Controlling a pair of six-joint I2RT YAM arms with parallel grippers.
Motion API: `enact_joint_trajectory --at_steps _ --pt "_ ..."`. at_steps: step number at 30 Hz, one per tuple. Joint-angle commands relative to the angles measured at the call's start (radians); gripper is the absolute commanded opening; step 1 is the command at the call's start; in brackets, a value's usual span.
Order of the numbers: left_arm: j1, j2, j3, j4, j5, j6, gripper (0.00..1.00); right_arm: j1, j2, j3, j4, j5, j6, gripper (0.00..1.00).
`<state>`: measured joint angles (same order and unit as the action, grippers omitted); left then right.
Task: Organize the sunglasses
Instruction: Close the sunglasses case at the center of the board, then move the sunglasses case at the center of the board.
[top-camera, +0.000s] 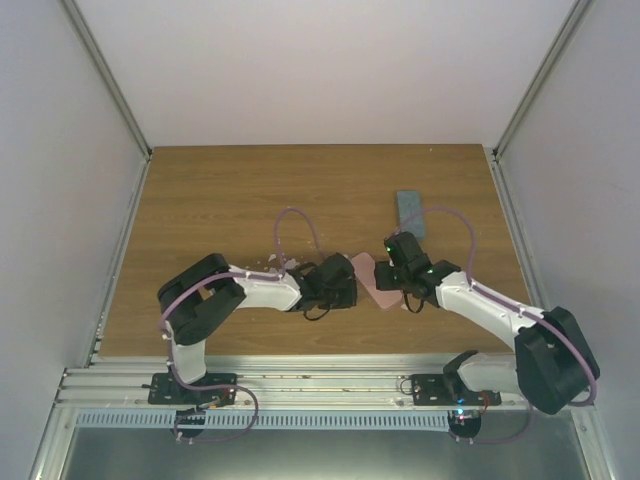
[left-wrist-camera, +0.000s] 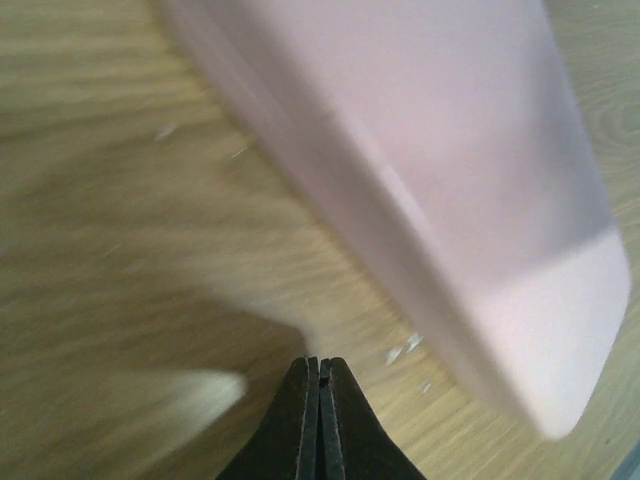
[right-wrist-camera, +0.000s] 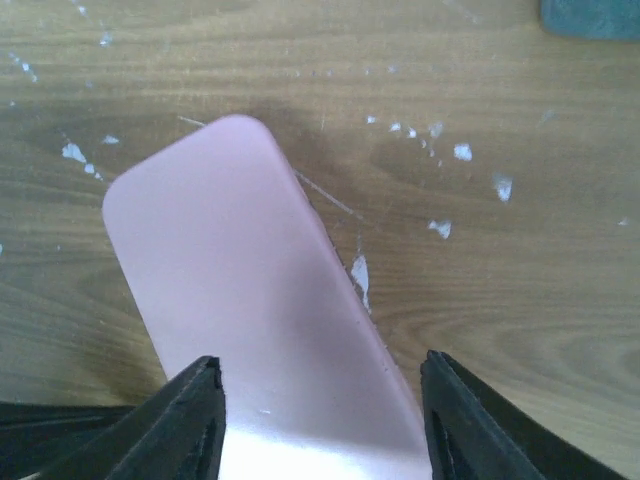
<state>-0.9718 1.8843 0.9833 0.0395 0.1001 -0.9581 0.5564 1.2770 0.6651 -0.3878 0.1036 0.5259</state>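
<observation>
I am working over a wood-grain table (top-camera: 220, 200) that is sitting inside a white-walled booth (top-camera: 330, 70), with a metal rail (top-camera: 320, 385) running along the edge behind my two bases. The board under my right fingers is showing pale flecks and scratches (right-wrist-camera: 360, 275).

A pink case (right-wrist-camera: 250, 280) is lying between my two wrists. My right gripper (right-wrist-camera: 320, 375) is open above its near end, the far rounded end pointing away from the fingertips. Those fingers are not down at the sides of the case. My left gripper (left-wrist-camera: 320, 400) is clenched on nothing, fingers pressed flat together, with the case ahead of the tips and off to their right.

A blue-grey case (top-camera: 411, 212) is lying on the wood beyond my right gripper, apart from the pink one.

The overhead view is hiding only part of the pink case behind my right gripper, while the right wrist view is showing its top plainly. The left wrist view is giving only a blurred side of it and its shadow. I cannot tell from any view where the sunglasses are.
</observation>
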Motion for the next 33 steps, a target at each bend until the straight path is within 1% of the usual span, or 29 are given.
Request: enact_joint_trajectory --at_steps 1,3,4,9,10,12,14,19,23,27,30,33 --pt "-0.004 -0.150 -0.092 -0.031 -0.126 0.004 0.00 0.004 -0.046 0.012 0.024 0.038 -0.062 0.62" --pt "0.000 -0.216 -0.122 -0.064 -0.154 0.015 0.00 0.003 -0.039 -0.008 0.062 0.012 -0.103 0.73" --pt "0.004 -0.249 -0.135 -0.072 -0.161 0.023 0.01 0.003 -0.028 -0.013 0.072 0.006 -0.107 0.75" --pt "0.043 -0.389 -0.192 -0.089 -0.149 0.057 0.04 0.006 0.025 -0.025 0.083 -0.022 -0.087 0.80" --pt "0.058 -0.409 -0.199 -0.090 -0.141 0.064 0.05 0.007 0.025 -0.035 0.094 -0.032 -0.086 0.83" --pt "0.079 -0.444 -0.214 -0.094 -0.125 0.077 0.06 0.007 0.025 -0.057 0.127 -0.079 -0.099 0.93" --pt "0.100 -0.468 -0.227 -0.094 -0.107 0.087 0.07 0.008 0.035 -0.072 0.143 -0.088 -0.090 0.97" --pt "0.135 -0.512 -0.254 -0.099 -0.090 0.102 0.08 0.009 0.050 -0.092 0.144 -0.053 -0.056 0.98" --pt "0.156 -0.535 -0.276 -0.096 -0.071 0.106 0.09 0.018 0.070 -0.096 0.149 -0.069 -0.064 1.00" --pt "0.173 -0.553 -0.291 -0.098 -0.068 0.113 0.09 0.053 0.116 -0.087 0.148 -0.075 -0.050 1.00" --pt "0.187 -0.568 -0.303 -0.099 -0.066 0.116 0.09 0.106 0.149 -0.070 0.133 -0.021 -0.020 0.99" --pt "0.205 -0.581 -0.313 -0.099 -0.062 0.120 0.09 0.147 0.209 -0.032 0.084 0.079 0.016 0.94"
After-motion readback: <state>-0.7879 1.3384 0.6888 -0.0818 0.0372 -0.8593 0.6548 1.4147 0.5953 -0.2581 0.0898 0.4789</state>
